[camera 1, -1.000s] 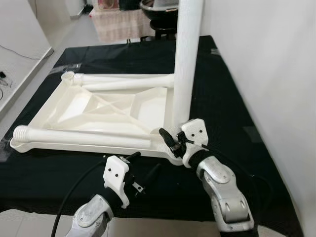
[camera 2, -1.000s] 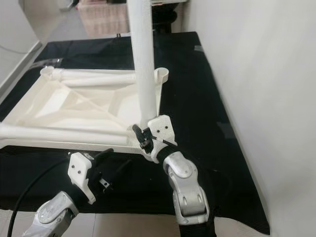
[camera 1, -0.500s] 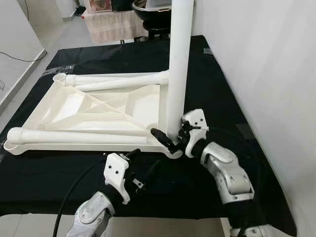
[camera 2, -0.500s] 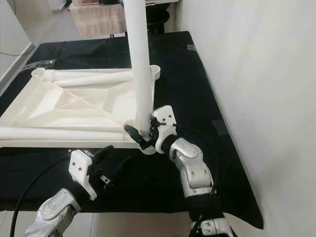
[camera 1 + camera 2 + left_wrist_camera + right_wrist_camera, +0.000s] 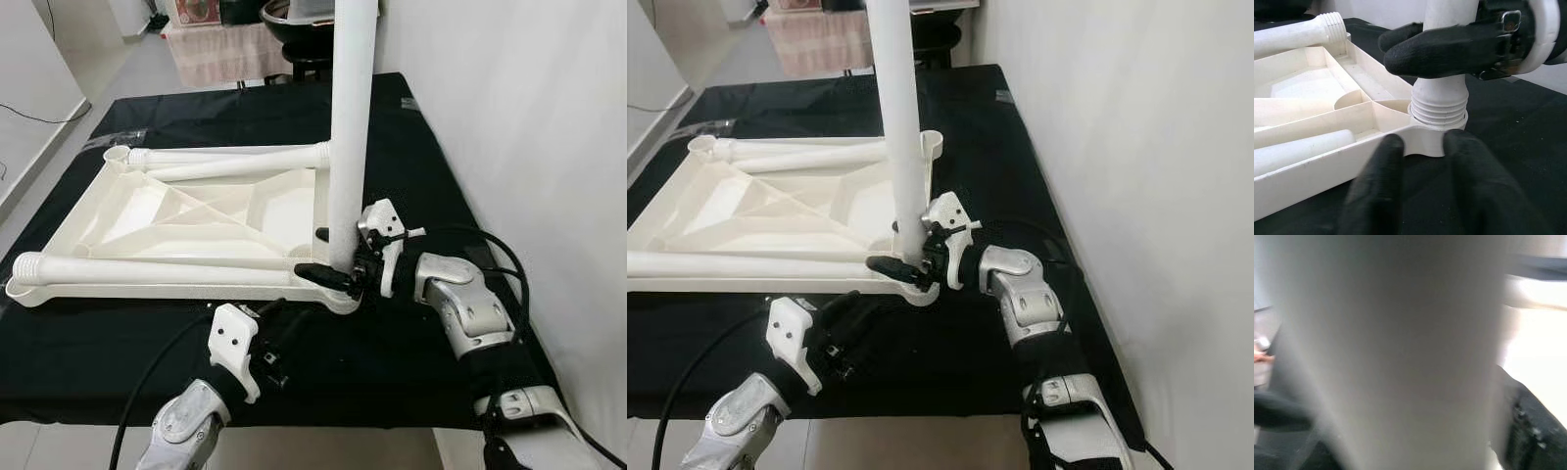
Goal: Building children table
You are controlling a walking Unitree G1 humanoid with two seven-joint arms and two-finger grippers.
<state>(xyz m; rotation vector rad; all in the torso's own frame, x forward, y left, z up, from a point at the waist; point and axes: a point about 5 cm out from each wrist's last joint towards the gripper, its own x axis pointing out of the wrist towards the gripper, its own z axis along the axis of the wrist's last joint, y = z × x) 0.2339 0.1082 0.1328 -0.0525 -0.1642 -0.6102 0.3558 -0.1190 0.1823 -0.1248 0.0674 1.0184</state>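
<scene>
No brand, label or legible writing appeared on any part. The right gripper [image 5: 328, 264] was closed around the base of the upright leg [image 5: 351, 117] — one black finger crossing in front of the tube, the other behind it — just above the threaded collar, as the left wrist view confirmed, where a fingertip [image 5: 1420, 49] lay against the tube directly over the threads [image 5: 1439, 105]. The leg stood vertical in the corner socket [image 5: 341, 297] at the lower centre of the left eye view, on the near right corner of the inverted white tabletop [image 5: 147, 211], which lay flat on the black cloth [image 5: 411, 147] covering the work surface. The left gripper [image 5: 279, 328], at the lower centre, hovered over the cloth just in front of that socket, its two fingers [image 5: 1376, 196] moderately parted and holding nothing, apart from the plastic. Three further legs lay loose inside the tabletop: one [image 5: 157, 271] along the near edge, its threaded end toward the left of the frame, and two [image 5: 235, 157] along the far edge. A white wall [image 5: 509, 117] filled the right side of the frame.
</scene>
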